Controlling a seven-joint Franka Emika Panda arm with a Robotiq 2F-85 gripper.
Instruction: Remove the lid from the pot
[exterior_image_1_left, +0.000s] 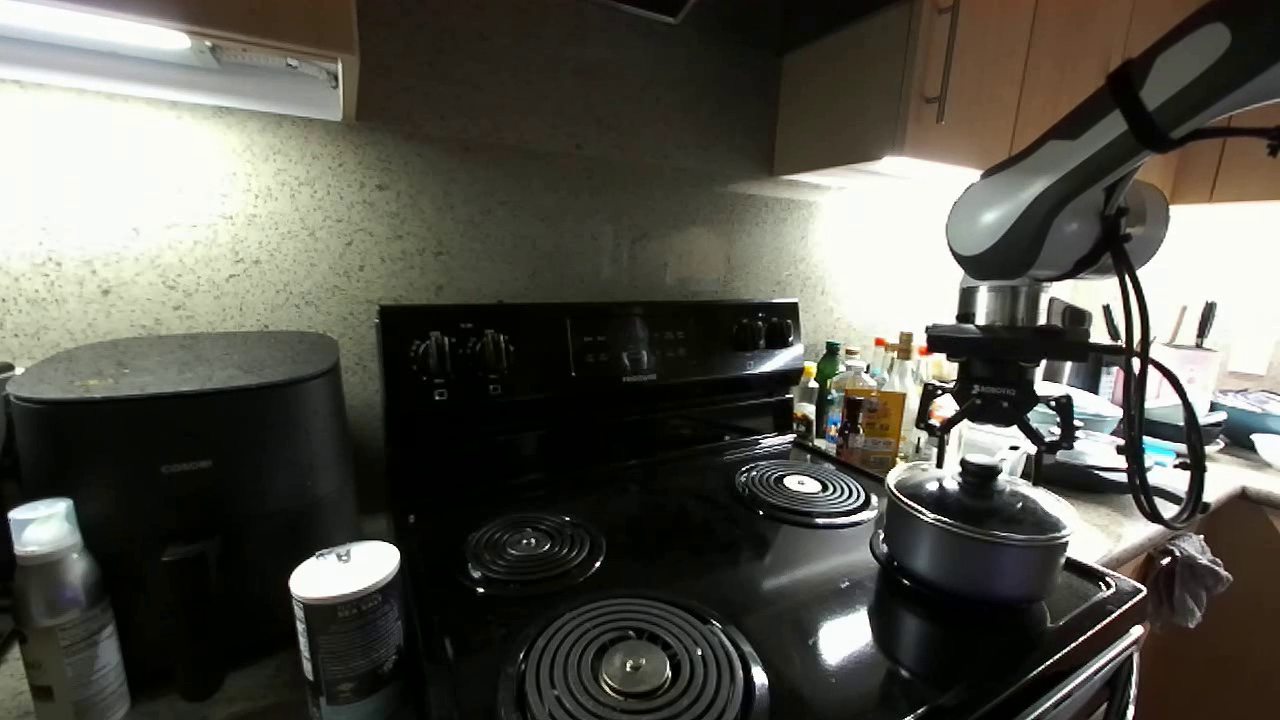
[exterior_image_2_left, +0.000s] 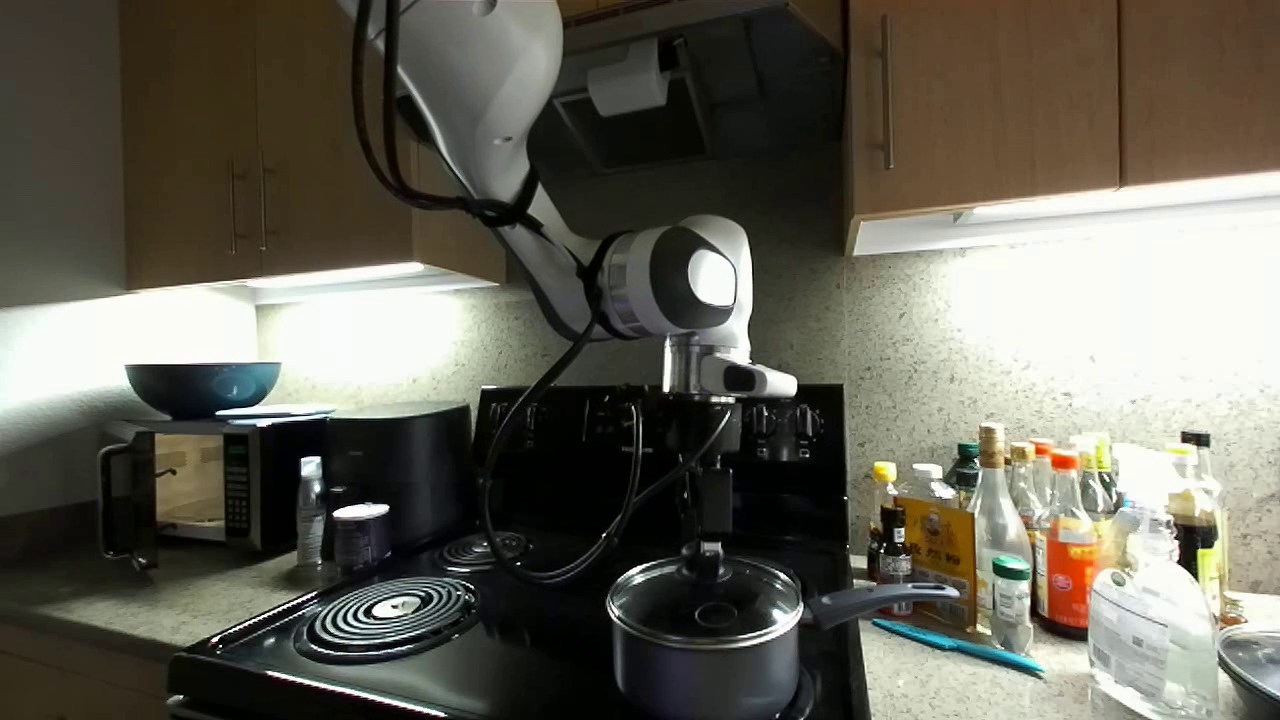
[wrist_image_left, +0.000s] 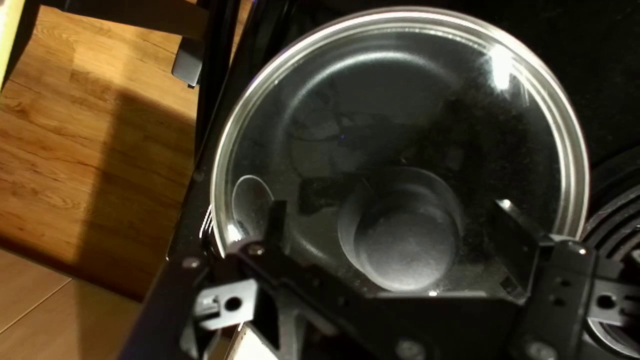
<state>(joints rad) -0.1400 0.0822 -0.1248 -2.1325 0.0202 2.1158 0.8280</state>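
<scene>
Lid (wrist_image_left: 395, 130) being held up by pot (exterior_image_1_left: 975, 562), not taken off yet. Jaws being held wide apart with knob (wrist_image_left: 407, 245) between (nothing being gripped). Grab likely being lined up; closing being needed next, then straight lifting.

In an exterior view, the pot (exterior_image_1_left: 965, 568) stands on the stove (exterior_image_1_left: 780, 610) at right of frame, lid (exterior_image_1_left: 1025, 510) on top (gripper (exterior_image_1_left: 988, 465) above it); bottles (exterior_image_1_left: 855, 383) sit behind, upper left of the pot. At lower left, a canister (exterior_image_1_left: 350, 640) stands before an appliance (exterior_image_1_left: 180, 480).
</scene>
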